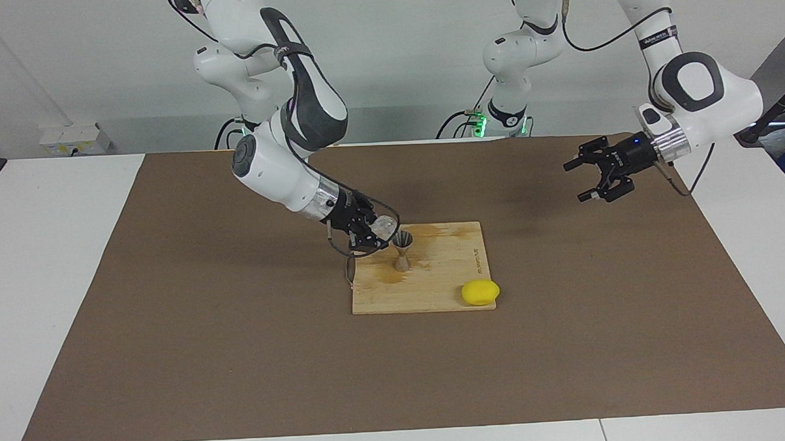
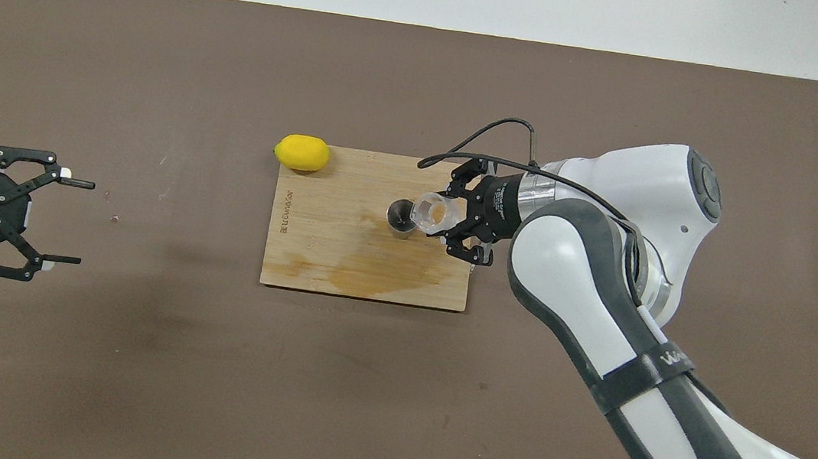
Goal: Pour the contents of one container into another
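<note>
The metal jigger [image 1: 402, 249] stands upright on the wooden board [image 1: 447, 277]; it also shows in the overhead view [image 2: 400, 218] on the board [image 2: 314, 249]. My right gripper [image 1: 370, 233] is shut on the clear glass cup [image 1: 385, 228] and holds it tipped on its side, mouth toward the jigger's rim. In the overhead view the right gripper [image 2: 449, 219] holds the cup [image 2: 431, 213] right beside and above the jigger. My left gripper [image 1: 583, 178] is open and empty, raised over the brown mat toward the left arm's end; it also shows in the overhead view [image 2: 67, 220].
A yellow lemon [image 1: 480, 292] lies at the board's corner farthest from the robots, toward the left arm's end [image 2: 301, 152]. A wet stain marks the board [image 2: 373, 275]. A brown mat [image 1: 240, 356] covers the table.
</note>
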`<state>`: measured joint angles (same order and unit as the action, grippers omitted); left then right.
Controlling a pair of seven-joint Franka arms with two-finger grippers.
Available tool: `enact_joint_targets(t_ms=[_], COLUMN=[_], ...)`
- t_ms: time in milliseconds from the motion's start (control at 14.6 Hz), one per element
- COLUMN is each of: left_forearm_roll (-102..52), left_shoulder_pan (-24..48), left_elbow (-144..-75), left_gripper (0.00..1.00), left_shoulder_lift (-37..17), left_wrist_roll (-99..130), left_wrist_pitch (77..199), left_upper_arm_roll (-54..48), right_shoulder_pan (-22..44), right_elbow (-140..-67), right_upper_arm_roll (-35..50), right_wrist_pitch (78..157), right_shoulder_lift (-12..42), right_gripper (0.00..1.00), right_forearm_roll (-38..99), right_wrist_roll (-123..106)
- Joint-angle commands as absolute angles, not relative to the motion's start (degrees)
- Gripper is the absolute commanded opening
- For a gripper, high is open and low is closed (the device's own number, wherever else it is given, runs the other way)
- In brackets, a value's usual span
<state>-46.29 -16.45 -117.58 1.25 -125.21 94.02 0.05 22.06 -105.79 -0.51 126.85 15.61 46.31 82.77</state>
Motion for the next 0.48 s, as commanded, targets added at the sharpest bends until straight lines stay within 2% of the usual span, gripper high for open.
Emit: enact_joint_targets(t_ms=[0, 411], left_forearm_roll=[-39.5, -31.6], left_shoulder_pan=[-17.1, -16.5], left_elbow=[-111.3, -107.2], left_gripper=[1.0, 1.0], left_shoulder_lift=[1.1, 7.1], left_wrist_roll=[-119.1, -103.6], left_wrist_pitch=[90.7, 89.7], left_upper_arm_roll=[-0.1, -0.3], right_shoulder_pan=[22.2, 23.0], right_elbow=[-104.9, -104.4], right_upper_arm_roll=[-0.5, -0.5], right_wrist_pitch=[127.5, 127.4], right_shoulder_lift=[16.0, 16.5], right_gripper=[0.0, 0.0], right_forearm_roll=[44.2, 41.9], right_wrist_roll=[85.8, 88.3])
